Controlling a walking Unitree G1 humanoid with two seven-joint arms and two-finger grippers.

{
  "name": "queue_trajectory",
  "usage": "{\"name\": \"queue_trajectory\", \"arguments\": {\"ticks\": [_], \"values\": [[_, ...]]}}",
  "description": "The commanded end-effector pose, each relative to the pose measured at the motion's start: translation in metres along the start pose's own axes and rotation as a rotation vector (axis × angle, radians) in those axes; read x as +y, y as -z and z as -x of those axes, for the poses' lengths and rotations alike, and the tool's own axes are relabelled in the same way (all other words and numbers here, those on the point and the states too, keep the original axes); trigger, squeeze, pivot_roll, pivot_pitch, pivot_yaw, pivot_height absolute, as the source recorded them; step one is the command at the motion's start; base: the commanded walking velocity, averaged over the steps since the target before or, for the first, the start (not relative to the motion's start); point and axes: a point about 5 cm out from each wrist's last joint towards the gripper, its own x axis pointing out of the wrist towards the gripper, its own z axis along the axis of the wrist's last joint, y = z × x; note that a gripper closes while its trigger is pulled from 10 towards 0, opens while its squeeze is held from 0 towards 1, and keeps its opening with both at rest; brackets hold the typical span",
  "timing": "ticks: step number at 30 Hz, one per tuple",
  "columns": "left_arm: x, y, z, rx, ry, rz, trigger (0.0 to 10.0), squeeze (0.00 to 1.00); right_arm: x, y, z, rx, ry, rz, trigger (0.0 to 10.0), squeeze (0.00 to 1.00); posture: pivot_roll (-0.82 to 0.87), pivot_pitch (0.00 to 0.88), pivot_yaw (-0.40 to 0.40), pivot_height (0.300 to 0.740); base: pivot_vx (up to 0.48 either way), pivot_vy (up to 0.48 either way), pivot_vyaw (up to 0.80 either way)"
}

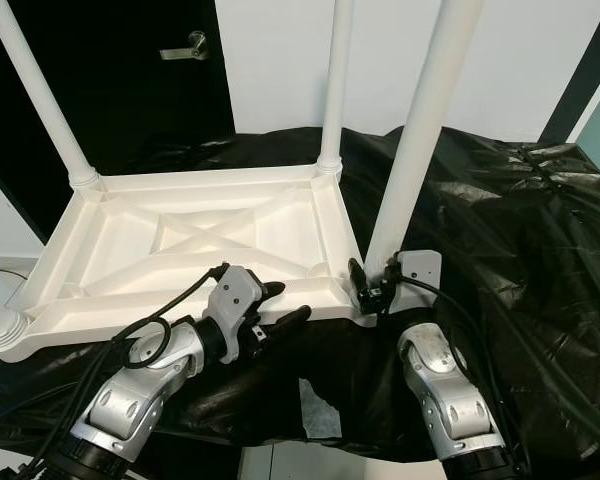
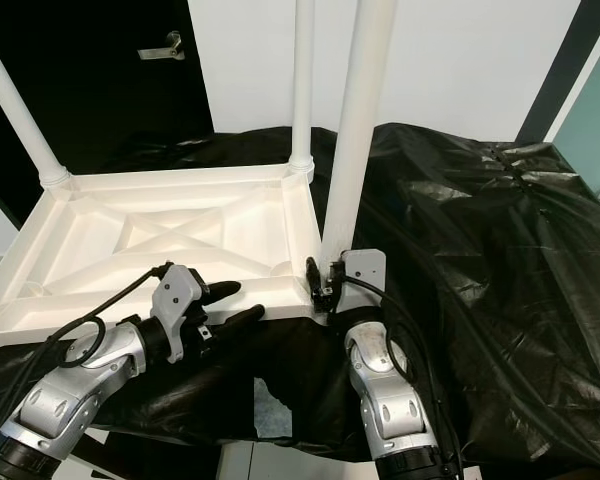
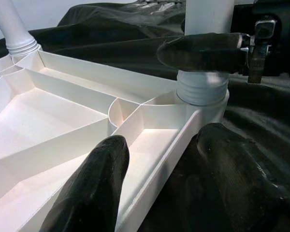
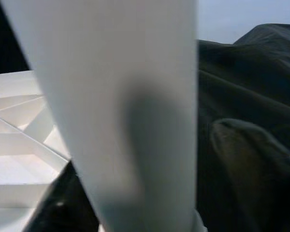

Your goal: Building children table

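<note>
A white plastic children's table [image 1: 180, 181] lies upside down on a black sheet. My right gripper [image 1: 378, 285] is open around the near right leg [image 1: 420, 130], low down just above its ribbed socket [image 3: 202, 92]. That leg stands upright in the corner. My left gripper [image 1: 285, 303] is open and straddles the near rim [image 3: 159, 164], one finger [image 3: 94, 186] inside the tabletop and the other outside on the sheet. Two more legs [image 1: 35, 90] [image 1: 335, 80] stand in the far corners. A fourth ribbed leg end [image 1: 0, 335] shows at the near left corner.
The black sheet [image 1: 510, 230] covers the whole work surface and lies crumpled to the right. A dark door with a metal handle [image 1: 185, 45] and a white wall stand behind. A white scrap [image 1: 320, 410] shows at the front edge between my arms.
</note>
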Motion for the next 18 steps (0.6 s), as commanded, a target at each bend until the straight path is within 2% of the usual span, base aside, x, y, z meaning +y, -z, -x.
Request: {"name": "queue_trajectory", "arguments": {"ticks": [1, 3, 8, 9, 10, 14, 18], "values": [[-0.006, -0.002, 0.001, -0.001, 0.135, -0.009, 10.0, 0.00, -0.001, 0.001, 0.002, 0.008, -0.014, 0.012, 10.0, 1.00, 0.03, 0.000, -0.017, 0.740, 0.000, 0.000, 0.00], [-0.006, -0.003, 0.000, -0.004, 0.133, -0.009, 10.0, 0.00, -0.009, 0.001, 0.007, 0.000, -0.090, 0.017, 10.0, 1.00, 0.02, 0.000, -0.021, 0.740, 0.000, 0.000, 0.00], [-0.006, -0.003, -0.001, -0.007, 0.130, -0.010, 10.0, 0.00, -0.016, 0.000, 0.011, -0.005, -0.178, 0.029, 10.0, 1.00, 0.02, 0.000, -0.019, 0.740, 0.000, 0.000, 0.00], [-0.005, -0.003, -0.002, -0.009, 0.129, -0.010, 10.0, 0.00, -0.019, -0.001, 0.011, -0.007, -0.211, 0.041, 10.0, 0.68, 0.02, 0.000, -0.019, 0.740, 0.000, 0.000, 0.00], [-0.005, -0.004, -0.003, -0.011, 0.128, -0.011, 10.0, 0.00, -0.023, 0.000, 0.011, 0.002, -0.258, 0.043, 10.0, 0.00, 0.01, 0.000, -0.016, 0.740, 0.000, 0.000, 0.00], [-0.003, -0.005, -0.004, -0.015, 0.129, -0.014, 10.0, 0.00, -0.035, 0.000, 0.006, 0.018, -0.371, 0.090, 10.0, 0.00, 0.01, 0.000, -0.013, 0.740, 0.000, 0.000, 0.00], [-0.002, -0.006, -0.006, -0.019, 0.128, -0.017, 10.0, 0.00, -0.039, 0.001, 0.002, 0.030, -0.432, 0.117, 10.0, 0.00, 0.01, 0.000, -0.016, 0.740, 0.000, 0.000, 0.00]]}}
